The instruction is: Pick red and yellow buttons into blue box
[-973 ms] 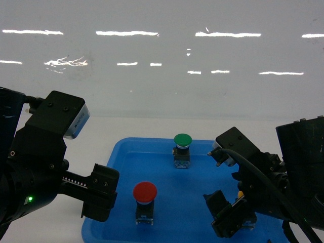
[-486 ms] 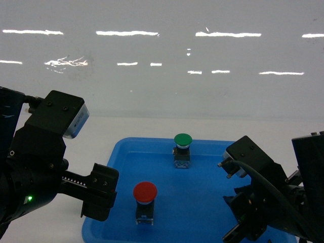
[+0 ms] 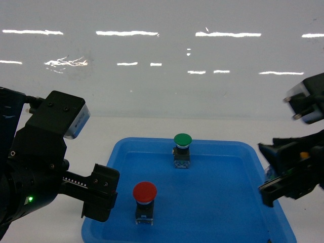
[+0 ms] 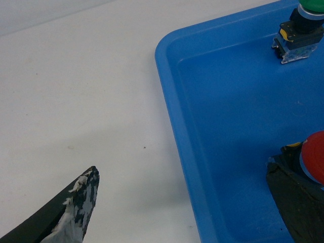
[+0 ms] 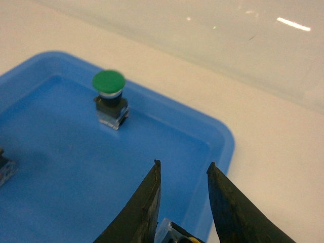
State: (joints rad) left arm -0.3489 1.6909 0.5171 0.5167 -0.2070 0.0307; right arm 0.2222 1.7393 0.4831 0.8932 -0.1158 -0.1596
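Right gripper (image 3: 283,177) is lifted at the right edge of the shallow blue tray (image 3: 126,147), pinching the yellow button (image 5: 174,237) by its base. Red button (image 3: 145,192) stands in the tray's front left, beside the spread left gripper (image 3: 100,198). Blue box not visible. Keep the pinch firm and the carry level; release only over the box.

Left wrist-mounted view. A shallow blue tray (image 4: 174,101) with a rounded corner lay on a white table (image 4: 76,101) and filled the right half of the field. Inside the tray, at its far end, stood a green-capped button (image 4: 299,30) on a black-and-clear base. At the tray's near end, the red button (image 4: 314,162) showed only part of its cap, beside one dark gripper finger (image 4: 296,200). The other finger (image 4: 66,212), scuffed white, hung over the table, well apart from the tray.
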